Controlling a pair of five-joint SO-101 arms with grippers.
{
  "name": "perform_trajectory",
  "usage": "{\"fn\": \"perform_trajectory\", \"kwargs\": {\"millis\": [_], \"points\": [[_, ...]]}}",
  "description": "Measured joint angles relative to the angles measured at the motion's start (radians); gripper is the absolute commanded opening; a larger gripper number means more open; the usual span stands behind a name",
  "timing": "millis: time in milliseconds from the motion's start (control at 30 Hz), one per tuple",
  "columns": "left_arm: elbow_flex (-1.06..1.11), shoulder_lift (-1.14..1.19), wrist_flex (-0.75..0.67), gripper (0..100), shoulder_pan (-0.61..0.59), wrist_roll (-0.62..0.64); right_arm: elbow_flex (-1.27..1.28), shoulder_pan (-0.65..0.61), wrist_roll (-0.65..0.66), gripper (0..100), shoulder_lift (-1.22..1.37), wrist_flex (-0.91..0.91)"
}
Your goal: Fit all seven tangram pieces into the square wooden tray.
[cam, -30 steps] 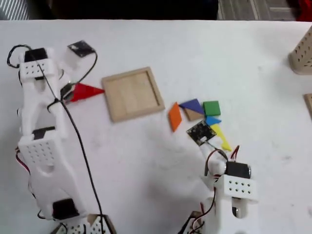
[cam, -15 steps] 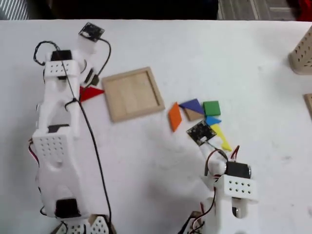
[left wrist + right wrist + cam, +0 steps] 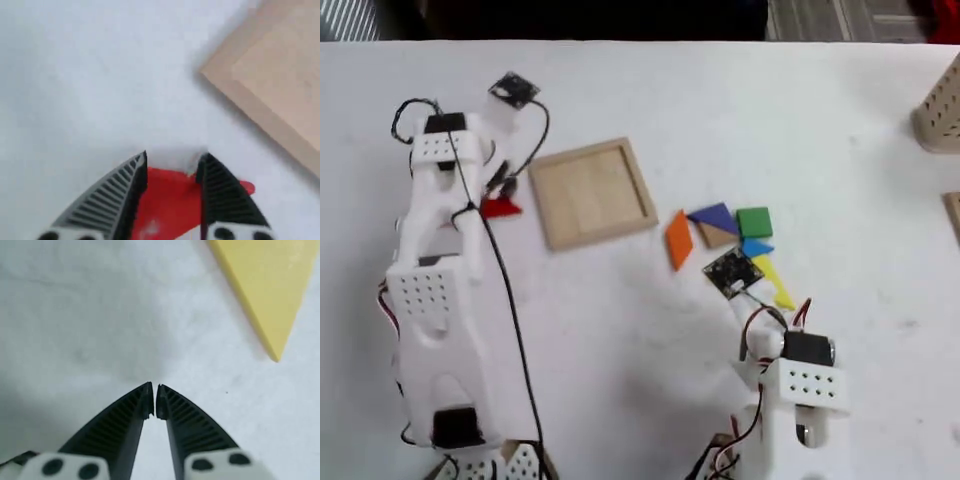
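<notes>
Bright, even light falls from above on the white table, which looks almost washed out in the high view. Shadows are soft and short: a dim band hugs the edge of the wooden tray, and a grey patch lies beside the right gripper.

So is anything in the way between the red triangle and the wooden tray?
No, nothing visible. The left gripper holds the red triangle just beside the tray, with bare white table between them.

A white surface spans most of the high view. Beyond its far edge, at 12 o'clock, runs a dark strip. A perforated wooden block stands at 2 o'clock.
</notes>
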Motion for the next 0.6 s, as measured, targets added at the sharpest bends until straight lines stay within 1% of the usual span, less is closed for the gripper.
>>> {"fn": "perform_trajectory", "kwargs": {"millis": [133, 200, 400, 600], "points": [[0.005, -0.014, 0.147, 5, -0.012, -0.107, 0.000, 0.000, 0.000, 1.9, 0.000, 0.000], [0.005, -0.014, 0.209, 3, -0.018, -0.135, 0.000, 0.000, 0.000, 1.9, 0.000, 0.000], [0.006, -0.014, 0.313, 2, -0.032, -0.152, 0.000, 0.000, 0.000, 1.9, 0.000, 0.000], [0.026, -0.034, 0.361, 2, -0.034, -0.152, 0.000, 0.000, 0.000, 1.9, 0.000, 0.000]]}}
